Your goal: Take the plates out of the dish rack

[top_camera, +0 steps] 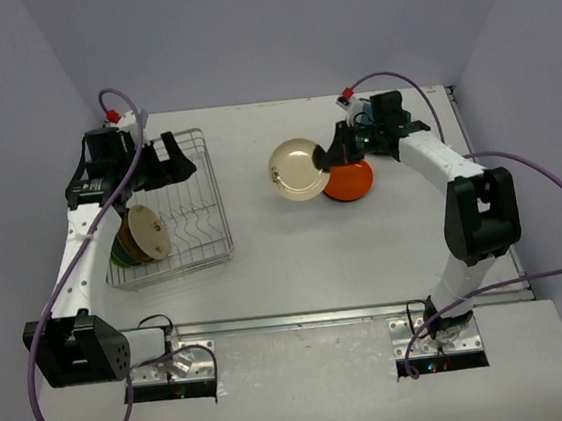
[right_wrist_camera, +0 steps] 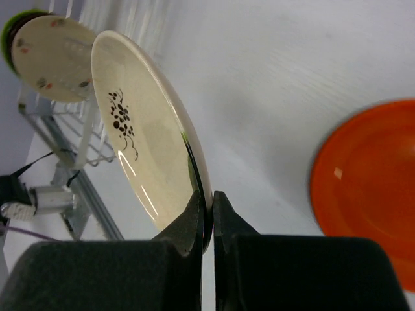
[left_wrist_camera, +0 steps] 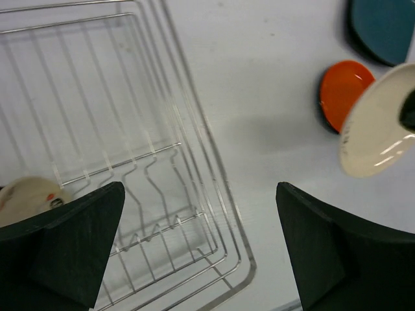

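Note:
The dish rack (top_camera: 223,217) stands at the left of the table. A beige patterned plate (top_camera: 148,233) stands upright at its near end, with a green plate (top_camera: 118,252) behind it. My left gripper (top_camera: 176,163) hangs open over the rack's far end, nothing between its fingers (left_wrist_camera: 71,240). My right gripper (top_camera: 338,151) is shut on the rim of a cream plate (top_camera: 299,168) with a black flower mark (right_wrist_camera: 123,120), held tilted on edge above the table. In the right wrist view the pads (right_wrist_camera: 194,217) pinch that rim.
An orange plate (top_camera: 350,179) lies flat on the table under the right gripper, seen also in the right wrist view (right_wrist_camera: 369,188). A teal plate (left_wrist_camera: 386,26) lies beyond it. The rack's rim wires (left_wrist_camera: 217,168) run between the left fingers.

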